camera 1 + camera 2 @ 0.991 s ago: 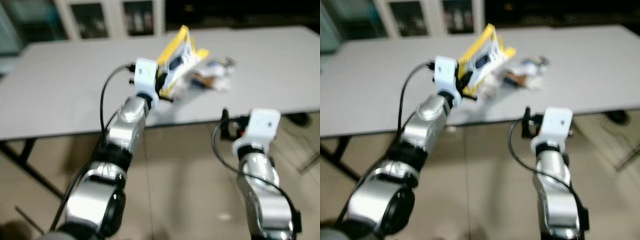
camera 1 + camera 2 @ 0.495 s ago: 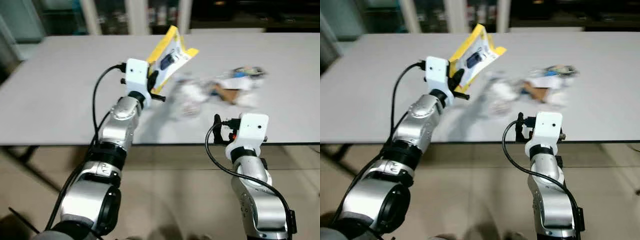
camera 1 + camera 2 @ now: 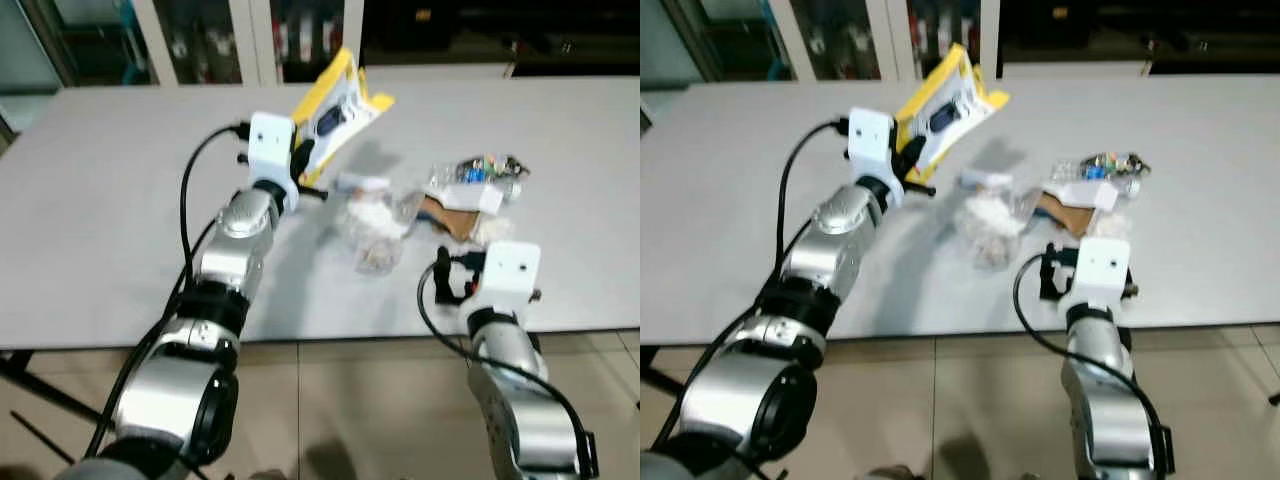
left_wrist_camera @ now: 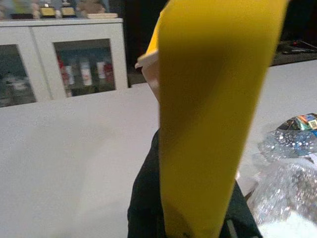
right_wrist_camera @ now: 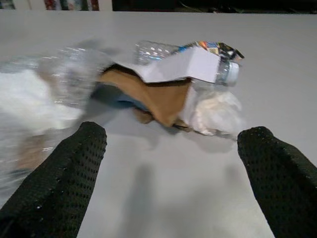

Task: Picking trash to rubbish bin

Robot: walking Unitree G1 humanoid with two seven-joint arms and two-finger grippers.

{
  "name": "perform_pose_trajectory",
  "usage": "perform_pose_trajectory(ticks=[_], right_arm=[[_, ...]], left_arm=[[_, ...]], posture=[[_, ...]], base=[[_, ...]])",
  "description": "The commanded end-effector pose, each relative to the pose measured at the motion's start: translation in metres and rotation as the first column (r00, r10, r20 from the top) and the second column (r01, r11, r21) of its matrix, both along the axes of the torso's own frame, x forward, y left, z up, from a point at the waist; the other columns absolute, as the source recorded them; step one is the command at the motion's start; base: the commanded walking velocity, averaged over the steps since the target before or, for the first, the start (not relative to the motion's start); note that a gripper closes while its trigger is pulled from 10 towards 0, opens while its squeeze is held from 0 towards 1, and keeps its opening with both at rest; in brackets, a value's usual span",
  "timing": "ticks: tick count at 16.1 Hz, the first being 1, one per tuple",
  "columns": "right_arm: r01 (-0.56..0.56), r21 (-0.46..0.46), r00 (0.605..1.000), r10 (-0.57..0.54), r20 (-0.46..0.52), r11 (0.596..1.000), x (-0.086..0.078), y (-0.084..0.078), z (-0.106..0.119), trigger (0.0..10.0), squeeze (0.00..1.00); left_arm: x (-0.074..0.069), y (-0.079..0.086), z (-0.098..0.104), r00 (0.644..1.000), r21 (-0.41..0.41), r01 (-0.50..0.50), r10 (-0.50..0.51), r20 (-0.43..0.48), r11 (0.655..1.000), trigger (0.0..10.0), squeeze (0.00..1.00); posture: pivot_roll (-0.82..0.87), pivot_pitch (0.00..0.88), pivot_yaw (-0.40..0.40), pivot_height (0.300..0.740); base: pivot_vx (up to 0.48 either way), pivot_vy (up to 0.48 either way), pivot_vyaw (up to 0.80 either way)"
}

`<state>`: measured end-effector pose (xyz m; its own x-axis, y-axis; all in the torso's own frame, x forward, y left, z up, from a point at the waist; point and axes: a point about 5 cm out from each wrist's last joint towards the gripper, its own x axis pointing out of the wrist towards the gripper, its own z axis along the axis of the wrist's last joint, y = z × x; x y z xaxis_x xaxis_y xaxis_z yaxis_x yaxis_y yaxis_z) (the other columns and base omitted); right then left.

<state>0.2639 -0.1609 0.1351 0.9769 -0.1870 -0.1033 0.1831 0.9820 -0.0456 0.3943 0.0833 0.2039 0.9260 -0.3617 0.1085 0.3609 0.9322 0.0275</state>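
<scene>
Clamped in the left gripper (image 3: 303,160), yellow package (image 3: 335,110) slants up-right; right gripper (image 5: 171,173) spread wide.

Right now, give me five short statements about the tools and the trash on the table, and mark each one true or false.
1. The left tool is shut on the yellow cardboard package, held up above the grey table. True.
2. The right tool is clamped on the clear plastic bottle. False: its fingers are spread open, with the bottle lying beyond them on the table.
3. A brown piece of cardboard lies among the trash pile. True.
4. The crumpled clear plastic bag sits on the floor under the table. False: it lies on the tabletop.
5. The yellow package lies flat on the table. False: it is raised and tilted in the left tool.
</scene>
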Motion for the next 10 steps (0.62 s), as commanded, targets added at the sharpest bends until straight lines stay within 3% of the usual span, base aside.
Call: perform_pose_trajectory(ticks=[1,3,10], right_arm=[[0.027,-0.007,0.998,-0.027,-0.063,1.000,-0.003,-0.010,-0.014,10.0,0.00],[0.035,-0.008,0.997,-0.036,-0.073,0.999,-0.002,-0.011,-0.016,10.0,0.00],[0.082,-0.006,0.994,-0.082,-0.068,0.997,0.008,-0.019,-0.020,10.0,0.00]], left_arm=[[-0.002,-0.007,-0.005,1.000,0.019,0.027,-0.026,-0.012,0.999,10.0,0.00],[-0.001,-0.002,-0.005,1.000,0.026,0.015,-0.015,-0.016,1.000,10.0,0.00],[0.001,0.012,-0.002,1.000,0.065,-0.007,0.008,-0.017,0.998,10.0,0.00]], posture=[[0.15,0.081,0.030,0.740],[0.16,0.084,0.034,0.740],[0.22,0.118,0.070,0.740]], base=[[0.262,0.000,0.00],[0.278,0.000,0.00],[0.000,0.000,0.00]])
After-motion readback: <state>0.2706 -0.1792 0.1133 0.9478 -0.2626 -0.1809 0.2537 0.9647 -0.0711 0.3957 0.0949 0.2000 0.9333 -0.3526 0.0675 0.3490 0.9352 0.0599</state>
